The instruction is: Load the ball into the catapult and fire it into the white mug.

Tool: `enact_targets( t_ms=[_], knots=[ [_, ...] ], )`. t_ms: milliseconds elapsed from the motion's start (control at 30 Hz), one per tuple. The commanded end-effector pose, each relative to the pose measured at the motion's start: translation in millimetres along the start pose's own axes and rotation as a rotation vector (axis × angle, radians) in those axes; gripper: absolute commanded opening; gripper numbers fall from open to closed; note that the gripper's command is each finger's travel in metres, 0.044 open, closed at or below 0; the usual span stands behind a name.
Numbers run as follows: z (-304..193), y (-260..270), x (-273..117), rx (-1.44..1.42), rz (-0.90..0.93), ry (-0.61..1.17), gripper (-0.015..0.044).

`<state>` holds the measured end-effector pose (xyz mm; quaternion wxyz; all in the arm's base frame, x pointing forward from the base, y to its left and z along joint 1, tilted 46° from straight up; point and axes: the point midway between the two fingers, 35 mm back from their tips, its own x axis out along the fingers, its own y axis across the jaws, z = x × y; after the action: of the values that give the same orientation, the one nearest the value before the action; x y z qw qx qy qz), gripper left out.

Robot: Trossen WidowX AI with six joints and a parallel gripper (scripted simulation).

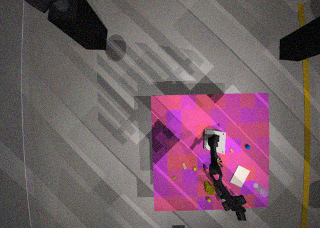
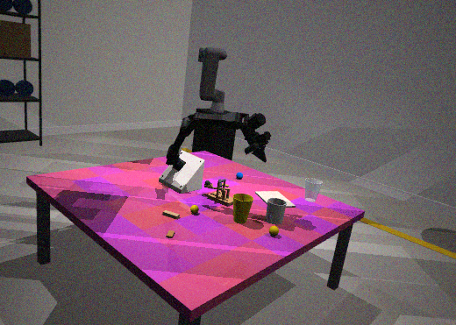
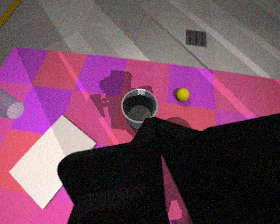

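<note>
- Your gripper (image 1: 242,216) (image 2: 264,158) (image 3: 150,122) is closed, with 0 objects in its fingers, and raised above the table (image 1: 172,203) (image 2: 193,303) (image 3: 241,95).
- Nearest ahead of it in your wrist view is the white mug (image 2: 275,211) (image 3: 139,107), upright.
- Beyond the fingers, right of the mug, sits 1 yellow ball (image 1: 208,200) (image 2: 274,230) (image 3: 182,94).
- Left of the fingers lies a white tablet (image 1: 240,176) (image 2: 275,196) (image 3: 52,161); past it, a clear cup (image 1: 261,190) (image 2: 313,190) (image 3: 11,106).
- Back toward the arm's white base from your gripper stands the catapult (image 1: 219,160) (image 2: 219,198); you can't tell whether it's loaded.
</note>
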<state>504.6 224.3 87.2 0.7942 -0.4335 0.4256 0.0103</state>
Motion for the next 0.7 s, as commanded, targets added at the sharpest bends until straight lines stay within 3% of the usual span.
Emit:
enact_targets(
  t_ms=[0, 667],
  knots=[
    [-19, 29, 4, -0.104, 0.027, 0.066, 0.0],
    [-149, 135, -8, -0.676, 0.147, 0.44, 0.0]
  ],
)
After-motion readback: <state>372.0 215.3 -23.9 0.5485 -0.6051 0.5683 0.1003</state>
